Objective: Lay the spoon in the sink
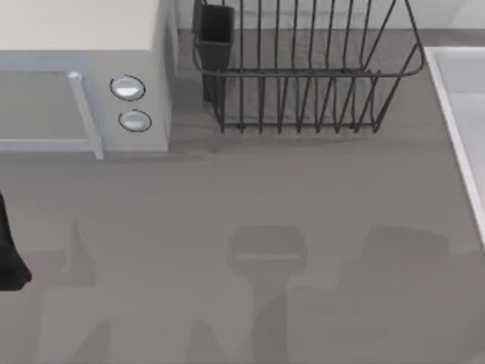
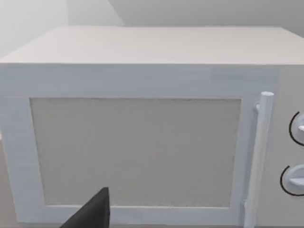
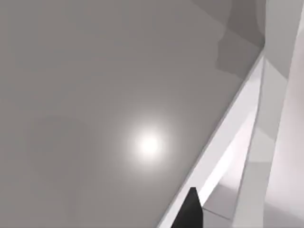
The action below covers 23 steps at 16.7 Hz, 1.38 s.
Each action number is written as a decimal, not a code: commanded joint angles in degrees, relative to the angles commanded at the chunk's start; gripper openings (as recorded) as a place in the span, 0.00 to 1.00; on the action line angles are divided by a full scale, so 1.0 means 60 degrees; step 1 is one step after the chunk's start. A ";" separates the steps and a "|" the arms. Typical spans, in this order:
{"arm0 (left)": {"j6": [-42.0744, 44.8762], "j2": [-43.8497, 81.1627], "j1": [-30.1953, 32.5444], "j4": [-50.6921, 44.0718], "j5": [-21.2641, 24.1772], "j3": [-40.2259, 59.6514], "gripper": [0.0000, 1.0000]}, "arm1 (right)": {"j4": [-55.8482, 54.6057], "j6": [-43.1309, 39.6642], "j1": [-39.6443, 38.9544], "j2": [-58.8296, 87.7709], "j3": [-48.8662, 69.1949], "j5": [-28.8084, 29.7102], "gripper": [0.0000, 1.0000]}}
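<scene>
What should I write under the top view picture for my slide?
Grey table with a white microwave, a dark wire dish rack and the sink at the right edge.

The scene is evenly and softly lit, with the grey table (image 1: 227, 205) shown in flat mid-tones and no dim corners. Broad, soft-edged shadows are cast on the table's near part in the top view, and a narrow shadow is laid along the foot of the microwave (image 1: 83, 76) and beneath the dish rack (image 1: 303, 68). A round, bright glare spot is seen on the tabletop in the right wrist view, beside the pale, strongly lit rim of the sink (image 3: 228, 137).
</scene>
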State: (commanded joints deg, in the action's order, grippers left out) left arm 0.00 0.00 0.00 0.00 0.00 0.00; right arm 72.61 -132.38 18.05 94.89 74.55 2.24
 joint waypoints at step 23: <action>0.0000 0.0000 0.0000 0.0000 0.0000 0.0000 1.00 | 0.4209 0.1743 -0.1539 1.0411 1.5277 0.0061 0.00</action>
State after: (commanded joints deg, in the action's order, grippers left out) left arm 0.00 0.00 0.00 0.00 0.00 0.00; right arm 97.86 -121.92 8.81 157.36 166.21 2.61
